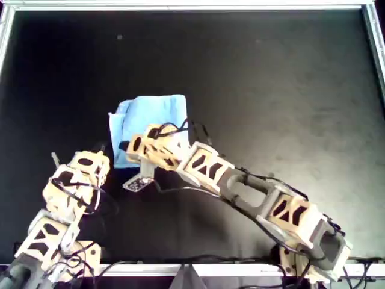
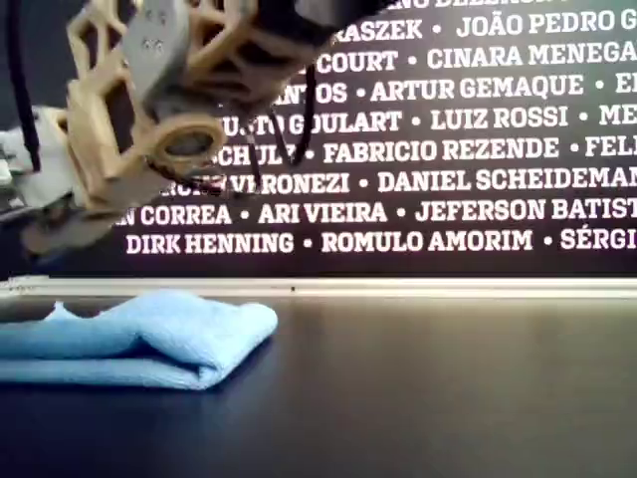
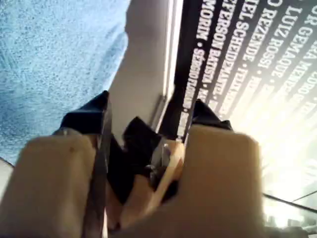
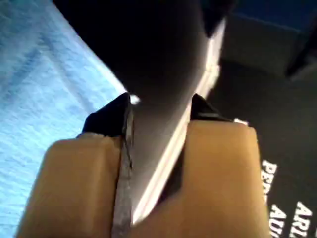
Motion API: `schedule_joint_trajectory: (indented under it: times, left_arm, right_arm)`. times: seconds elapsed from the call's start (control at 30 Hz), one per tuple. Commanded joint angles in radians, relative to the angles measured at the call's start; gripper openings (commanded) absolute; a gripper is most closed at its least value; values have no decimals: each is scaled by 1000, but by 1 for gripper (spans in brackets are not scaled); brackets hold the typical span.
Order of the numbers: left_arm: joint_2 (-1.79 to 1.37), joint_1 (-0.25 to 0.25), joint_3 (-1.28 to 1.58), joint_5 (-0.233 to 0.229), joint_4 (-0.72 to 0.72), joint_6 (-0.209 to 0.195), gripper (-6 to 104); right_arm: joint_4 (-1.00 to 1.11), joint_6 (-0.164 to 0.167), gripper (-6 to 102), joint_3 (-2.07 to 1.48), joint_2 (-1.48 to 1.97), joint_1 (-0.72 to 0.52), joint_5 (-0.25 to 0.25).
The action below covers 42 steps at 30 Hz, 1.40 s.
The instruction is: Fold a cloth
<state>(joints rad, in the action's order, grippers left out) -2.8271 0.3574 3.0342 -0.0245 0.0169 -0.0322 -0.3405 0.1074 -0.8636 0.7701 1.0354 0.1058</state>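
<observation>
The cloth lies folded into a compact stack on the black table, so the folding looks nearly finished. My first gripper has its jaws parted with nothing between them; the cloth sits just beside it, off to one side. My second gripper is likewise parted and holds nothing, with the cloth close alongside. Which arm is which in the overhead view I cannot tell. Next, I judge, comes either 1 more fold or pulling both arms clear. A metal rail edges the table; behind it stands a dark wall printed with white names.
</observation>
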Motion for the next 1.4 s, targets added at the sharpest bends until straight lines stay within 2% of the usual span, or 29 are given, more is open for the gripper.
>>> schedule_joint_trajectory:
  times: [0.0,0.13,0.27,0.4,0.47,0.73,0.87,0.9,1.17,1.37]
  left_arm:
    - [-2,0,-8,-8,9,6,58]
    - [-2,-11,-8,-8,9,6,58]
    - [-3,-41,-8,-8,9,6,58]
    - [-3,-44,-8,-8,9,6,58]
    - [-3,-44,-8,-8,9,6,58]
    - [-3,-49,-8,-8,9,5,58]
    - [-15,-107,-8,-8,9,5,58]
    - [-21,-127,-8,-8,9,5,58]
    - [-25,-295,-8,-8,8,6,58]
    - [-5,-308,-8,-8,9,6,58]
  right_arm:
    - [3,-5,49,54,117,-17,-6]
    - [-72,11,42,-64,242,-63,-8]
    - [-140,11,24,-301,451,-161,-8]
    - [-140,11,4,-577,701,-307,-8]
    - [-140,11,-3,-732,830,-390,3]
    - [-140,11,-1,-1216,1371,-767,-6]
    - [-140,9,-1,-1391,1614,-910,-6]
    - [-140,0,-1,-1431,1671,-934,-5]
    - [-140,-5,-1,-1674,2143,-966,-8]
    - [-140,-3,-1,-1801,2361,-982,-11]
